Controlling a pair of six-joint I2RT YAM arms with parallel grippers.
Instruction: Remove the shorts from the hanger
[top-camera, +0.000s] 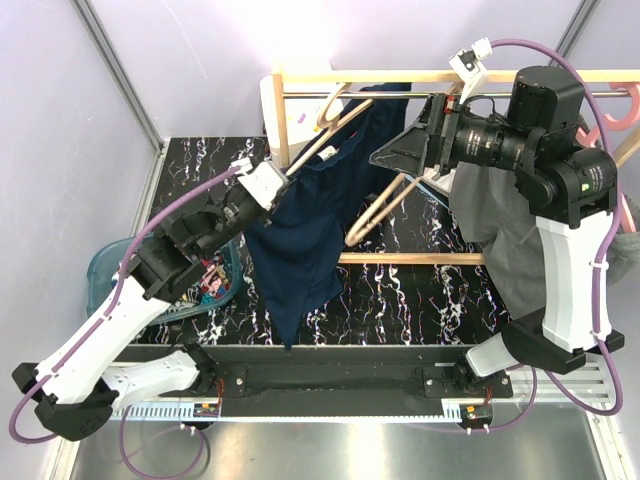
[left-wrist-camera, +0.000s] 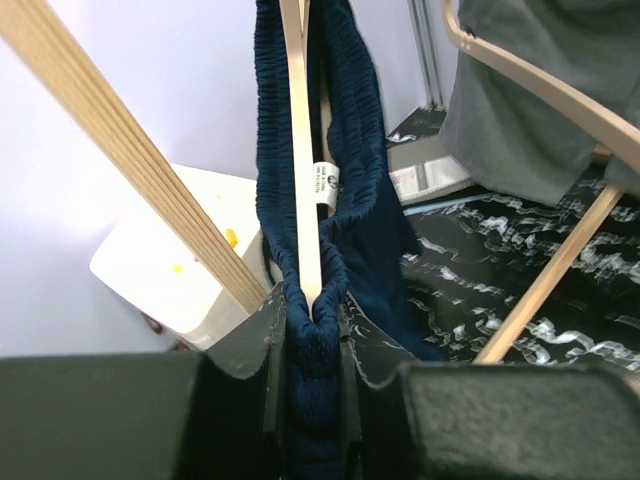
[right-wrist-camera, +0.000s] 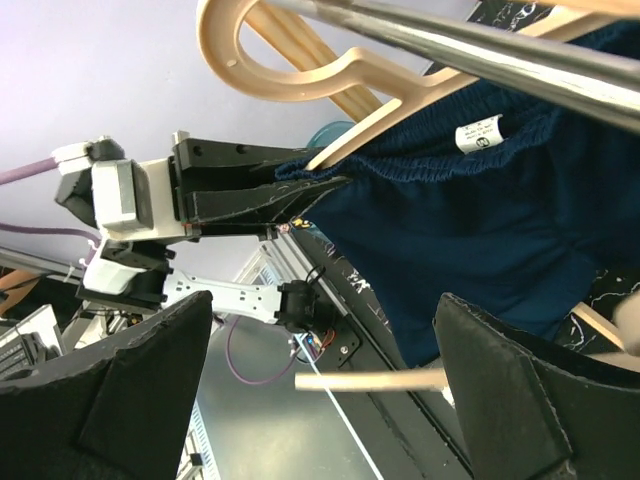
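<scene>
The left end effector (top-camera: 283, 178) is narrow and clamped on the elastic waistband of the navy blue shorts (top-camera: 300, 240). The left wrist view shows the end of one arm of the wooden hanger (left-wrist-camera: 300, 150) just beyond the fingertips, with waistband fabric wrapped around it. The navy shorts hang from this hanger on the wooden rack (top-camera: 300, 75) at the far side of the surface (top-camera: 400, 290), with their legs draped down toward the near edge.

The right end effector (top-camera: 385, 155) is wide and holds nothing. It is raised to the right of the navy shorts, near the rack's rail, and points left toward them.

The dark grey shorts (top-camera: 490, 215) hang at the right end of the rack, below the right arm. The cartoon-print shorts (top-camera: 205, 280) lie in a teal basket (top-camera: 100, 275) at the left edge of the surface, partly hidden by the left arm.
</scene>
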